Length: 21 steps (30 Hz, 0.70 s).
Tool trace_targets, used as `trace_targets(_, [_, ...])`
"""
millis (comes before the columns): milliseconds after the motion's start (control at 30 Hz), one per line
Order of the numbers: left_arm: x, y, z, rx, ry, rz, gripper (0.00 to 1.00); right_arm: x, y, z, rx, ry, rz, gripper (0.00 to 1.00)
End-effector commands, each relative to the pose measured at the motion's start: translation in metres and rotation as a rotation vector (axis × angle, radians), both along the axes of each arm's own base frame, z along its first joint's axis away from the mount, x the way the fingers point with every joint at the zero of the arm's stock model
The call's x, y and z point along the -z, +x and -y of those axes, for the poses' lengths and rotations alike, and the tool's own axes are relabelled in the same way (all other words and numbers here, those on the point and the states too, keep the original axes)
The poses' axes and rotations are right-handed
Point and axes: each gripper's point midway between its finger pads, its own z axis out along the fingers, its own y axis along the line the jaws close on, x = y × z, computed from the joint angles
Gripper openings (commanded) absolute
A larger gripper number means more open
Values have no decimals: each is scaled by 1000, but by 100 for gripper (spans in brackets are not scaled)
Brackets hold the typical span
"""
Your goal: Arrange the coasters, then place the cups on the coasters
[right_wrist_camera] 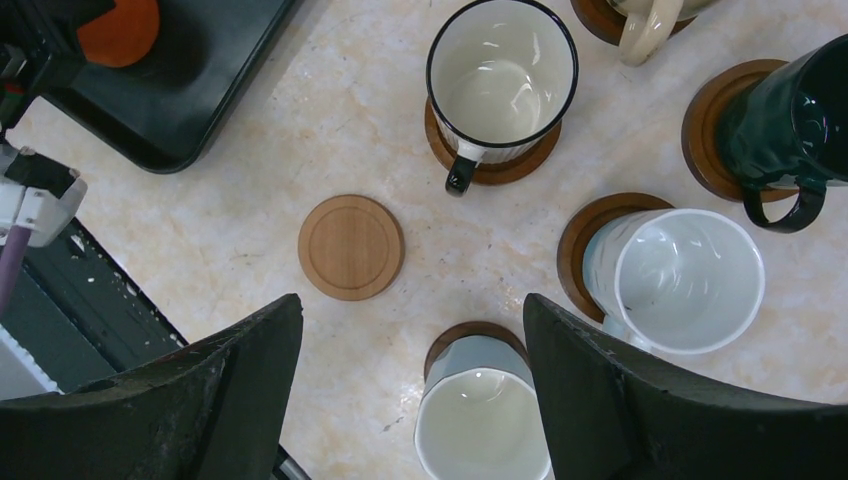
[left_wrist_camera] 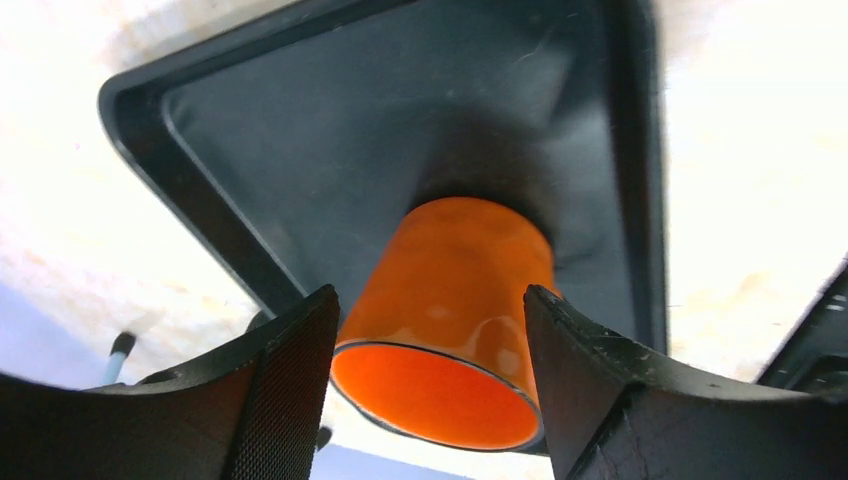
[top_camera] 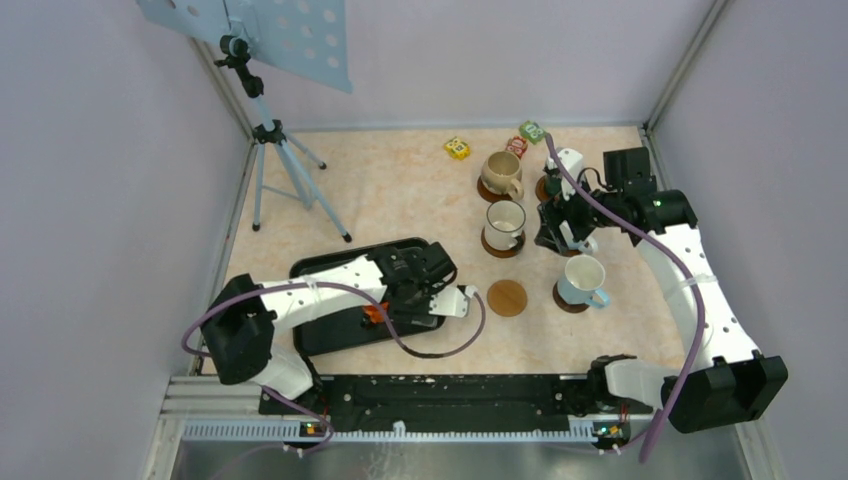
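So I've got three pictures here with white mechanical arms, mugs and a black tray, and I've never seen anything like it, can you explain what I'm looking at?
These are two robot arms bolted at the near edge of a table, each ending in a two-finger gripper. The wide picture comes from a fixed camera above and behind them. The other two come from cameras on the wrists, so the dark shapes at the bottom are each arm's own fingers.

On the table, five mugs sit on round brown coasters: beige mug, dark-rimmed white mug, dark green mug, plain white mug and blue-handled mug. One empty coaster waits beside the black tray.

The left gripper has its open fingers either side of an orange mug standing in the tray, without visibly squeezing it. The right gripper hangs open over the mugs, holding nothing.
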Motion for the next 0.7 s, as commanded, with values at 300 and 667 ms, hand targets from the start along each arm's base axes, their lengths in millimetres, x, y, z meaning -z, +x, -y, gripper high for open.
trace_targets(300, [1, 93, -48, -225, -9, 130, 71, -13, 4, -7, -30, 15, 51, 80])
trace_targets(667, [-50, 135, -74, -548, -305, 39, 74, -15, 9, -25, -12, 91, 74, 80])
